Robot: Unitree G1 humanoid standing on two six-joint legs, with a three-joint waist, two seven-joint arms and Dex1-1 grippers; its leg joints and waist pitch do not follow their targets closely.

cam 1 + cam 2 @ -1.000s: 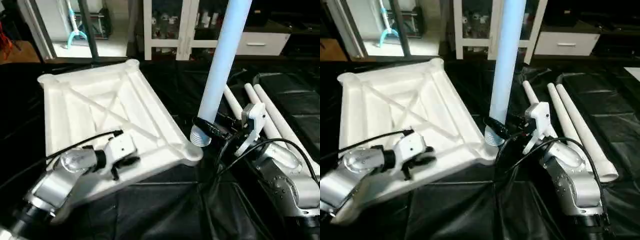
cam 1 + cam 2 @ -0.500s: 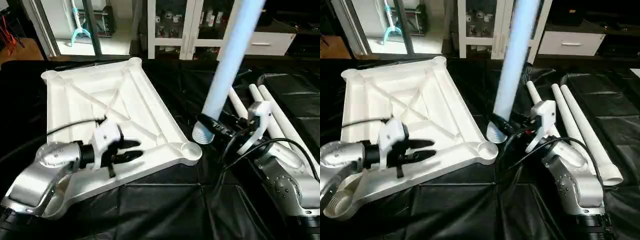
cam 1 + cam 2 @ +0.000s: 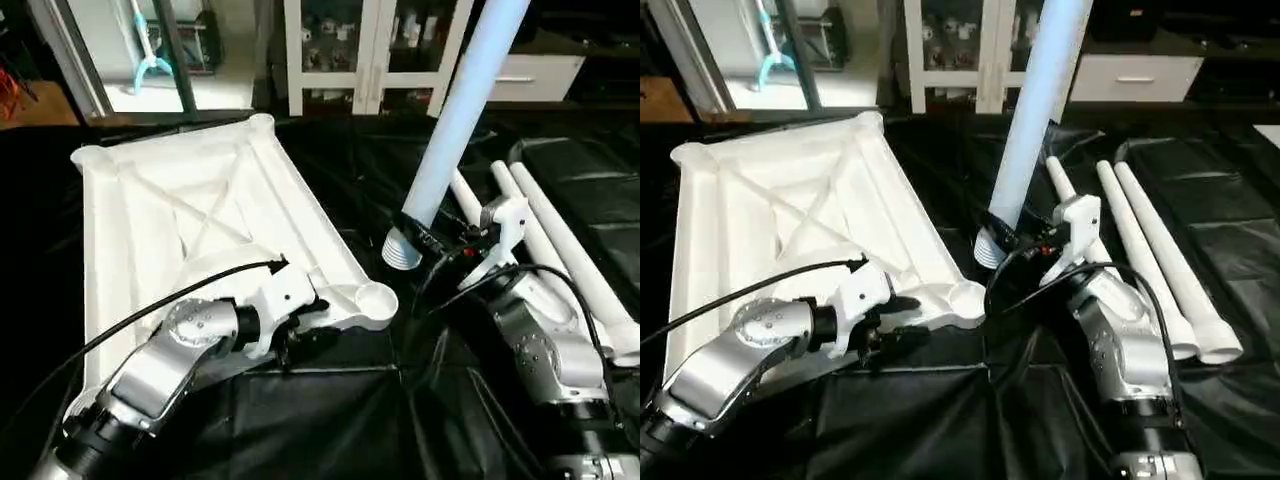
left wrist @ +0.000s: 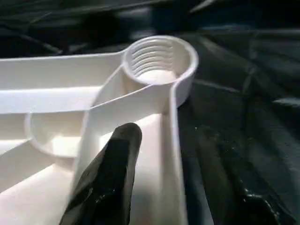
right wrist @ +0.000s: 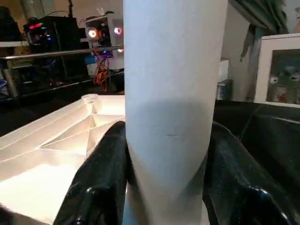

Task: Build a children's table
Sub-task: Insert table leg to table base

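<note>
The white tabletop (image 3: 200,200) lies underside up on the left, its X ribs showing. Its near right corner socket (image 3: 368,298) is an empty threaded ring (image 4: 159,61). My left gripper (image 3: 305,328) is open at the edge just beside that socket. One black finger (image 4: 115,168) lies over the inside of the rim and the other is outside it. My right gripper (image 3: 425,240) is shut on a long white leg (image 3: 455,110). The leg stands nearly upright, with its threaded end (image 3: 403,255) hanging just right of the socket. The black fingers (image 5: 103,173) clasp the tube (image 5: 171,93).
Three more white legs (image 3: 545,225) lie side by side on the black cloth (image 3: 330,420) at the right. A white glass-door cabinet (image 3: 370,50) and a drawer unit (image 3: 540,75) stand behind. Black cables loop over both forearms.
My left gripper has moved along the tabletop's near edge to the right corner socket, and its fingers stand wider apart. The right gripper still holds the leg beside that corner.
</note>
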